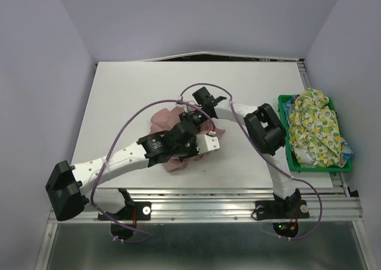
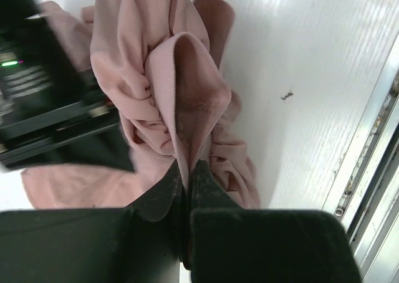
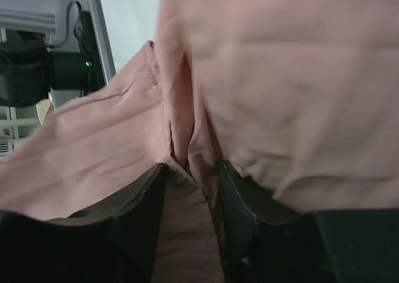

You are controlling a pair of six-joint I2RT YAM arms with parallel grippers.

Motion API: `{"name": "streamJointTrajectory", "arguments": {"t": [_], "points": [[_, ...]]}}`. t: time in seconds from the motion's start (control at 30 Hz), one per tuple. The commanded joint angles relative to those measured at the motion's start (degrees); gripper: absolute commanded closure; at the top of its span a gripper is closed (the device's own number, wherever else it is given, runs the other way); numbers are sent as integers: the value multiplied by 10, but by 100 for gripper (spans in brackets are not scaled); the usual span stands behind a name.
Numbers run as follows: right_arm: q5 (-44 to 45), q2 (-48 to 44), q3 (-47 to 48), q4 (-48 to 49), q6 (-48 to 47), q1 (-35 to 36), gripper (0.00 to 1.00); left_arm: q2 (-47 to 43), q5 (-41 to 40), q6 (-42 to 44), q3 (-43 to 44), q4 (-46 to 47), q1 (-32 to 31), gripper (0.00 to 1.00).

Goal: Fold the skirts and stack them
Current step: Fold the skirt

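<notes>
The pink skirt [image 1: 162,120] is seen bunched near the middle of the table [image 1: 131,85], beneath both arms. A ridge of its cloth is pinched between the closed fingers of the left gripper [image 2: 187,171], with the rest draped toward 12 o'clock in that wrist view. The right gripper [image 3: 190,171] is narrowed on another fold. At 3 o'clock on the table, yellow-patterned skirts [image 1: 315,124] are heaped in a green bin [image 1: 297,166].

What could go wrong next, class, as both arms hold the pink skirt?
The left gripper pinches only a narrow fold of the pink skirt, so the cloth may slip out. The right gripper grips close by on bunched cloth, so pulling might leave creases, or the two grippers might bump.
</notes>
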Motion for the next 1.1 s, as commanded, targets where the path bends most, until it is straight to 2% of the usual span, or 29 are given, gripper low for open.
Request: {"name": "streamJointTrajectory", "arguments": {"t": [0.0,0.13,0.33,0.4,0.47,0.67,0.93,0.97,1.07], "points": [[-9,-11,-45,20,-15,-7,59,-24,54,-25,54,-10,44,100],[-4,-9,-80,5,-26,-7,62,-16,78,-25,72,-19,108,100],[13,-52,-91,-40,-73,4,62,-13,92,-19,68,-6,147,100],[39,-60,-67,-77,-97,4,61,-19,104,-17,65,-9,151,100],[76,-70,-44,-87,-100,4,51,-25,130,-12,62,-12,151,100],[147,-69,56,-92,-97,-1,38,-46,173,0,45,-39,135,100],[177,0,210,-84,-69,-48,34,-67,222,-7,33,-66,129,100],[182,24,225,-81,-59,-48,30,-66,229,-7,37,-68,129,100],[185,75,271,-77,-41,-48,30,-58,237,-5,47,-70,129,100]]}}
